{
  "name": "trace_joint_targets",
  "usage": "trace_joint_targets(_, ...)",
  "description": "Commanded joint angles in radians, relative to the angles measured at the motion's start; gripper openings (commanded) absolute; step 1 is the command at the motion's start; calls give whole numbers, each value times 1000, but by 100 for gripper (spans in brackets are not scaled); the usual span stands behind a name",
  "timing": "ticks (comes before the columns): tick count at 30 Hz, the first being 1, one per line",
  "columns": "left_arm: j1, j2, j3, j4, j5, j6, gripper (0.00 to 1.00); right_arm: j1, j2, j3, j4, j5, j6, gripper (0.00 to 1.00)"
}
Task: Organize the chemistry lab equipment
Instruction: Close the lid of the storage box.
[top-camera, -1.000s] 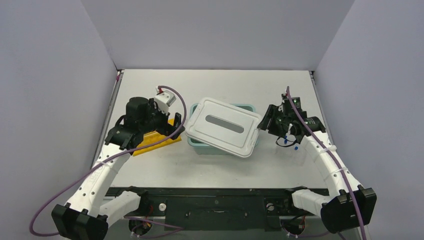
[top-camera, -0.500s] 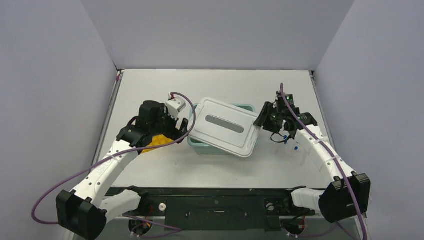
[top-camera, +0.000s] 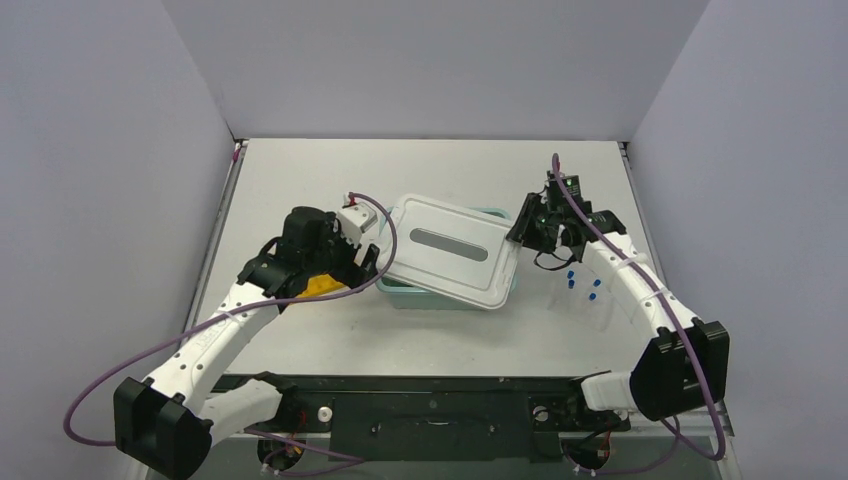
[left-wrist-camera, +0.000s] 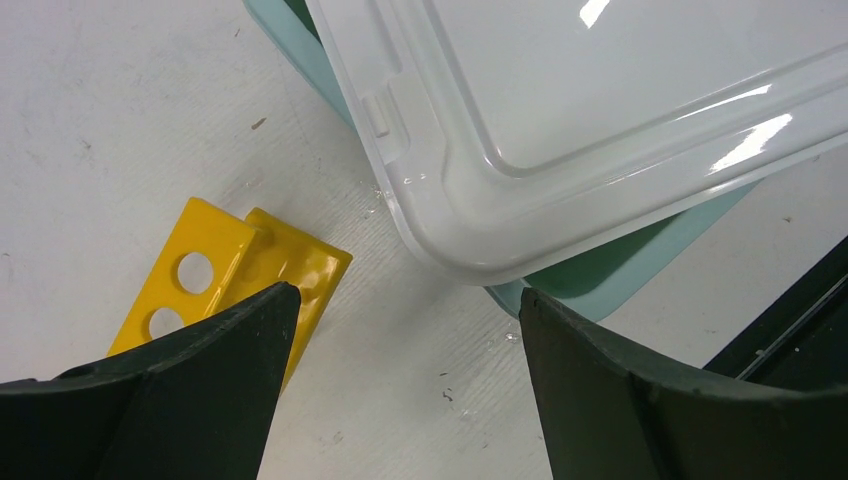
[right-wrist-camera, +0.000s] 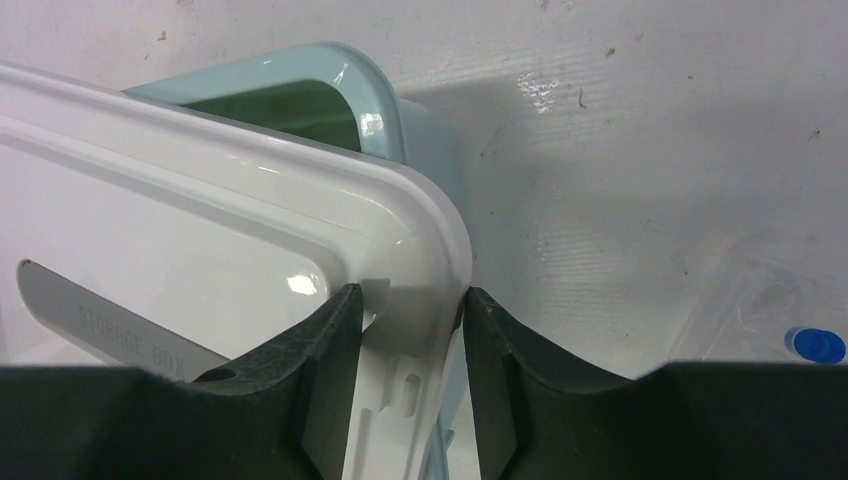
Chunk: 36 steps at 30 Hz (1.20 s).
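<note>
White lid (top-camera: 445, 255): lying askew on the teal tub (top-camera: 400, 293), turned so that tub corners peek out at the left and right; grey strip across the middle of the top face.
Teal tub: mid-table (top-camera: 330, 180), mostly covered by the lid.
Left gripper (left-wrist-camera: 405, 300): spread wide with nothing between the fingers; well above the table, just short of the lid's near-left corner.
Right gripper (right-wrist-camera: 405, 305): narrowed astride the lid's right corner rim, one finger over the top face and the other outside the rim; seemingly at or close to contact, but impossible to tell whether really clamped.
Yellow holed rack (left-wrist-camera: 215, 262): flat on the table to the left of the tub, partly hidden under the left arm, apart from the lid; two round holes showing.
Blue-capped vials (top-camera: 570, 276): on the table to the right of the tub, beside the right forearm; upright or lying, too small to tell.
</note>
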Motion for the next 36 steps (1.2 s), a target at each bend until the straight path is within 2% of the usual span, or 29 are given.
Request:
trace_joint_targets(1,-6,-23,23,33,22,16,79,3,25,70,13,40,-53,36)
trace_joint_targets(6,-1,-10,100,13,22,-32,84,4,64,110,-23,49,-115,32)
trace_joint_targets(11,6,57,177,22,-35,-105,82,14,98,153,-45,63,-166,31)
trace_joint_targets(16,4,85,145,62,-69,-117,82,32,126,197,-67,77,-190,31)
trace_joint_targets(23,-11,91,93,83,-120,-58,81,38,154,213,-74,58,-207,31)
trace_joint_targets(30,-16,74,70,69,-111,-32,81,38,195,222,-76,54,-219,31)
trace_joint_targets(36,-22,44,28,66,-117,4,81,40,212,241,-86,54,-225,39)
